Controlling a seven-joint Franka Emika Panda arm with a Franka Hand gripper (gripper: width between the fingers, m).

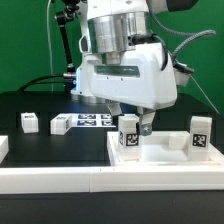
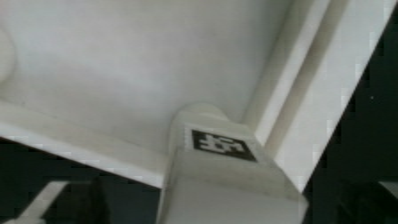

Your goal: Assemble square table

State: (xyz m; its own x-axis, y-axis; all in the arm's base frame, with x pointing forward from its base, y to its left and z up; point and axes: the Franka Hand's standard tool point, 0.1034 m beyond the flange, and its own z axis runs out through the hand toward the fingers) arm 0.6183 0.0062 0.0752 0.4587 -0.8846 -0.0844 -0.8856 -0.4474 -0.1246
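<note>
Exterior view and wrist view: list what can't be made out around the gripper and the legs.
Gripper: exterior view, both fingers show, one on each side of the standing leg; open.
That leg's joint with the table top: too small in the exterior view, blurred in the wrist view.
White part at the exterior view's left edge: cut off.

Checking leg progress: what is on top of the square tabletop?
Two tagged legs stand on the tabletop: one leg in a rim corner, another leg toward the exterior view's right. Their undersides are hidden.
</note>
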